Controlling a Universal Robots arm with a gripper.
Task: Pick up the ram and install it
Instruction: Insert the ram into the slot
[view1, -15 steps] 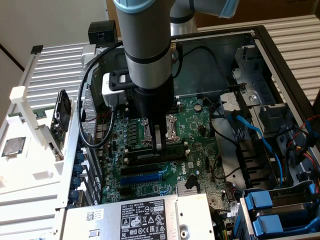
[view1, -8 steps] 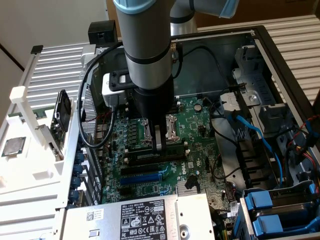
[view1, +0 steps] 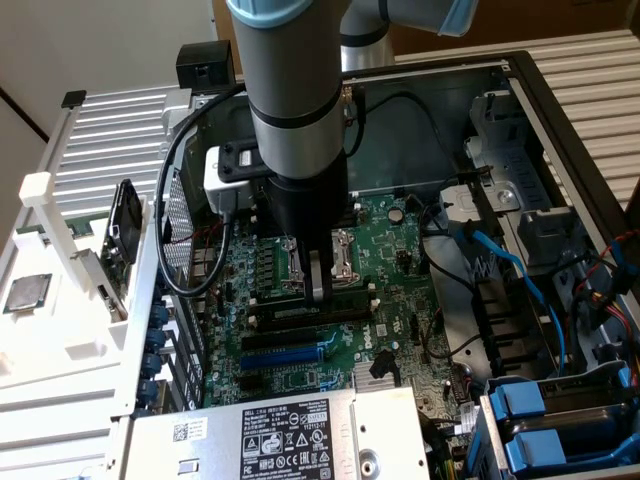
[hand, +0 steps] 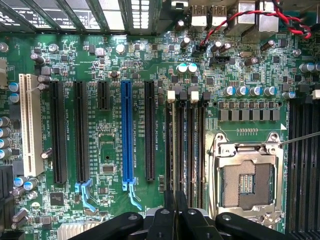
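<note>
Ribbed white sheeting (view1: 110, 150) lies under and around an open computer case (view1: 520, 75). My arm reaches down into the case from above. The green motherboard (view1: 400, 250) fills its floor, with a grey power supply (view1: 290, 430) bearing a black label along the near edge. Blue cables (view1: 500, 255) loop past the drive bays on the exterior view's right. Outside the case, on the exterior view's left, a white rack (view1: 60, 340) holds a square silver processor chip (view1: 25, 293).

My gripper (view1: 318, 290) hangs upright over the middle of the board, with its tip down at the bank of memory slots (hand: 187, 145), just beside the open processor socket (hand: 245, 177). In the wrist view my fingers (hand: 169, 215) are drawn close together, with no more than a thin slit between them. They line up with the memory slot farthest from the socket, the one with a white latch at its far end.

A thin pale strip runs along that slot, straight out from my fingertips. I take it for the ram (hand: 173, 145) seen edge-on, standing in the slot's line. I cannot tell whether it is fully seated, or whether my fingers pinch it or only rest at it.

A long blue expansion slot (hand: 127, 130) lies parallel to the memory slots, with black expansion slots on either side of it. A white slot (hand: 30, 125) lies beyond those, well apart from my gripper.
</note>
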